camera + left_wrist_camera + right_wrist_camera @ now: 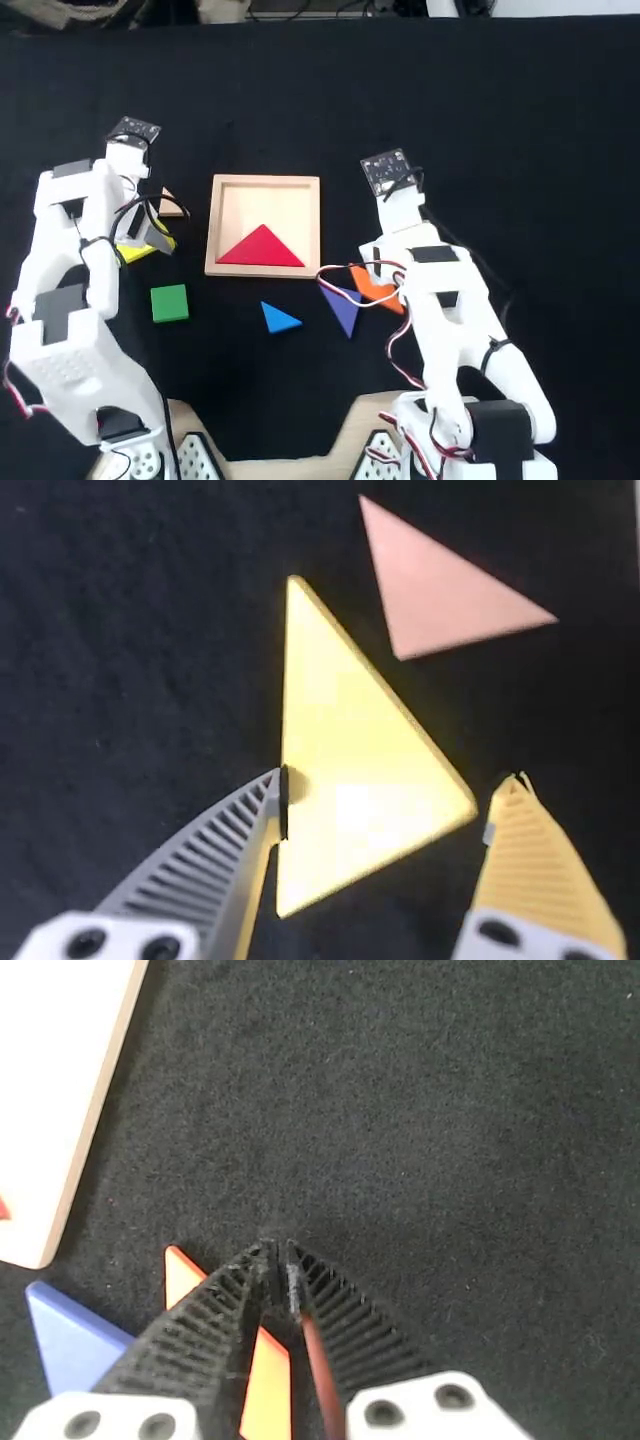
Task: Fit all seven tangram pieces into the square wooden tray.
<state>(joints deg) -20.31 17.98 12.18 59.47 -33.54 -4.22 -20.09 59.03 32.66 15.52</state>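
— Where's the yellow triangle (350, 770)?
— Near the table's (480, 120) left edge. The left gripper (395, 785) straddles it, spread apart; the right gripper (277, 1252) is pressed together.
— Tips?
— Seat both sides squarely on opposite edges before squeezing, then carry it to the tray (213, 230).

This looks like a robotics lab bench. A tabletop (540, 110) is draped in black cloth. A white plastic left arm (70, 300) and right arm (450, 320) with exposed wiring (392, 345) stand at a wooden base board (290, 466). Cables (300, 10) lie along the far edge.
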